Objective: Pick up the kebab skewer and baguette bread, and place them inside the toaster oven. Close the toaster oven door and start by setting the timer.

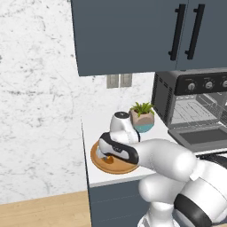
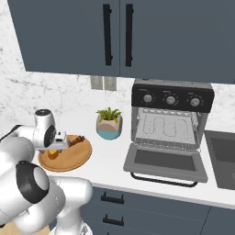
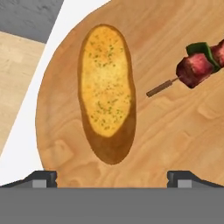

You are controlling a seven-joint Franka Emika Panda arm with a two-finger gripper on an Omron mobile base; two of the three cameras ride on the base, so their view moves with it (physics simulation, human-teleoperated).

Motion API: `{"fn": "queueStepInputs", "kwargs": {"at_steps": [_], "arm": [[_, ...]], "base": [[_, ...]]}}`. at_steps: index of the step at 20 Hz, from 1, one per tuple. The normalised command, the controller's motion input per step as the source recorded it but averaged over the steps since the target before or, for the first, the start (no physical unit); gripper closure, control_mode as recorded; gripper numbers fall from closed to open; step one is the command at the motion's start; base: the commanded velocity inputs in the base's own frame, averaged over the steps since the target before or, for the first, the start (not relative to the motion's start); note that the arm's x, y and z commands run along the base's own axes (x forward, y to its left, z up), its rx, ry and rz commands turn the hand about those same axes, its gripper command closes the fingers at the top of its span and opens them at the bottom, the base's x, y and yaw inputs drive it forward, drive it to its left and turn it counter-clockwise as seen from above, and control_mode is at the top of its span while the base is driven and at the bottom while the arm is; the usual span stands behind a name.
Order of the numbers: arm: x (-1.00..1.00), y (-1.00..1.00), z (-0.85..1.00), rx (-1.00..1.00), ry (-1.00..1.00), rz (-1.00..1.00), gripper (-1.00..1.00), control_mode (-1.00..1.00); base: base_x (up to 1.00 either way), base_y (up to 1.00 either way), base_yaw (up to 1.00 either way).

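Left base view: the gripper (image 1: pixel 107 154) hung low over the board (image 1: pixel 99 162), which lay left of the oven (image 1: pixel 195 104); the door (image 1: pixel 200 136) lay dropped open.

Right base view: the skewer (image 2: pixel 76 140) lay on the board's far edge, the baguette (image 2: pixel 53 153) under the hand.

Hand view: jaws spread wide, empty, straddling the baguette's near end, the skewer just beside it. Closing this far toward the tip could, I judged, let the loaf pivot out or nudge the skewer. No readable writing anywhere.
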Motion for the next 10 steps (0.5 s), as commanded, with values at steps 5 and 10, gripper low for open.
{"fn": "queueStepInputs", "kwargs": {"at_steps": [5,10], "arm": [[0.17,0.1,-0.2,0.0,0.02,0.0,-1.0,-1.0],[0.24,0.1,-0.25,0.0,0.05,0.0,-1.0,-1.0]], "base": [[0.0,0.0,0.0],[0.0,0.0,0.0]]}}
